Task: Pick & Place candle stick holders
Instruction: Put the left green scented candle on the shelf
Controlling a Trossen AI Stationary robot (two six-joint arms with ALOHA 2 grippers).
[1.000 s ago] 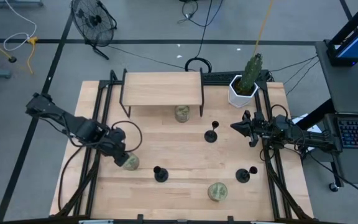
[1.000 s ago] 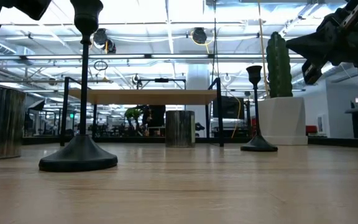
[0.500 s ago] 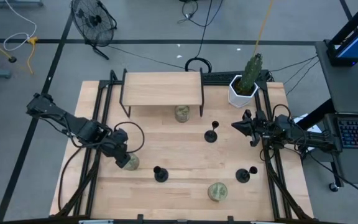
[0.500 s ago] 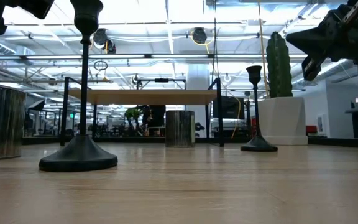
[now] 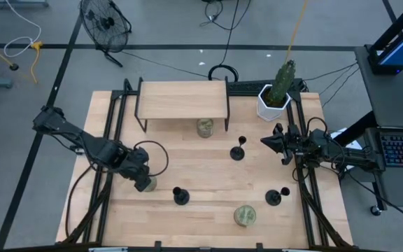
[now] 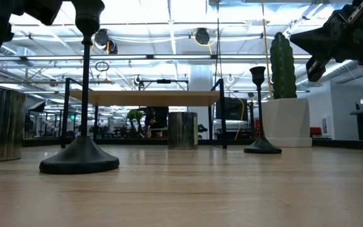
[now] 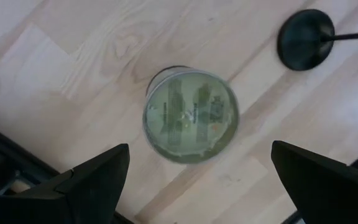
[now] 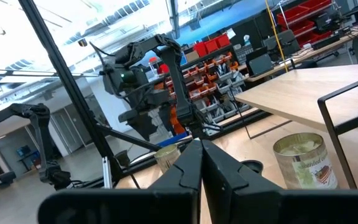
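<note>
Wrist-only: open left pincer (image 7: pixel 197 180) above tin (image 7: pixel 191 116)

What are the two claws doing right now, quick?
Left gripper: open, holding nothing, above a greenish-gold tin.
Right gripper: shut, holding nothing, at the table's right side.

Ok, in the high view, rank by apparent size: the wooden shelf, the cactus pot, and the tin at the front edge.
1. Wooden shelf, clearly the largest.
2. Cactus pot, white, mid-sized.
3. Front tin, smallest, though not far below the pot; the overhead camera keeps nearness from skewing this much.
</note>
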